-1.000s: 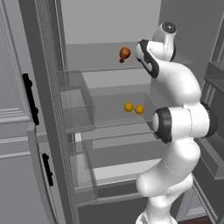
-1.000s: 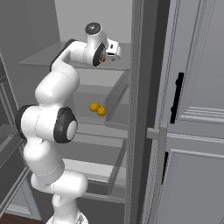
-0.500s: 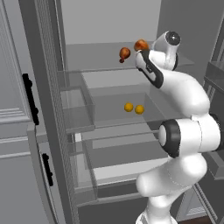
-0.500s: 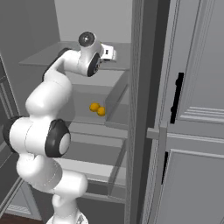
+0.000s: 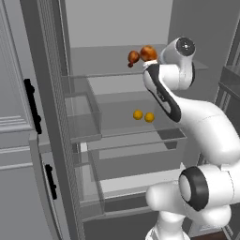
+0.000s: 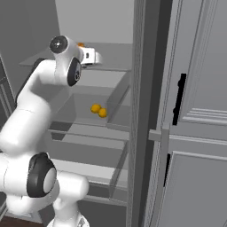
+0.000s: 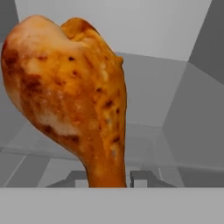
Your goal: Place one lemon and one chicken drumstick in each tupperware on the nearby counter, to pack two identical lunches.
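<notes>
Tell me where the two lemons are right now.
The two lemons sit side by side on the fridge's middle shelf, one level below the shelf with a drumstick, left of the arm in the left base view.

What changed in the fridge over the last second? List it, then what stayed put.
The arm drew back out from the upper shelf with the gripper's fingers closed on the thin end of a chicken drumstick. The other drumstick beside it stayed where it was, and the two lemons stayed on the shelf below.
</notes>
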You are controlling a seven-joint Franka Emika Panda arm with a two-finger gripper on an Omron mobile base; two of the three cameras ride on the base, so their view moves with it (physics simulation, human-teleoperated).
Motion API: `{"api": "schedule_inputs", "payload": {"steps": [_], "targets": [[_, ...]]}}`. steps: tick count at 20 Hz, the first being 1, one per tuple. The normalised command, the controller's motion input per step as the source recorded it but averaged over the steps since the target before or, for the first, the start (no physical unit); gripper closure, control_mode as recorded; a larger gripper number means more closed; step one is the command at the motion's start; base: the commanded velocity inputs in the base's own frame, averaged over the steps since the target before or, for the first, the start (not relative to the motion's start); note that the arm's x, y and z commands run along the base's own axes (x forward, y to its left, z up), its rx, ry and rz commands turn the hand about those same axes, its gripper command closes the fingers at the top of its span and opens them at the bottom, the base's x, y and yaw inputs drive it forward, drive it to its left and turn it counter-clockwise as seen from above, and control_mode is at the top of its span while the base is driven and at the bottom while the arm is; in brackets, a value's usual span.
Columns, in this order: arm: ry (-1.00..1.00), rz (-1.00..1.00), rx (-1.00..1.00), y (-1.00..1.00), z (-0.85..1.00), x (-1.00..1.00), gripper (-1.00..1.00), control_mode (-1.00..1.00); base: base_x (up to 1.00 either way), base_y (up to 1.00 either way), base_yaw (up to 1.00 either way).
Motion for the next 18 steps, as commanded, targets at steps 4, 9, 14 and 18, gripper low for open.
{"api": "schedule_inputs", "payload": {"steps": [4,9,14,18], "targets": [[-0.02,0.00,-0.04,0.16,-0.09,-1.00,1.00,-1.00,0.00,0.00,0.00],[0.00,0.00,0.00,0.00,-0.38,-1.00,1.00,-1.00,0.00,0.00,0.00],[0.00,0.00,0.00,0.00,-0.32,-1.00,1.00,-1.00,0.00,0.00,0.00],[0.00,0.00,0.00,0.00,-0.12,-0.25,1.00,1.00,-0.75,0.03,0.00]]}}
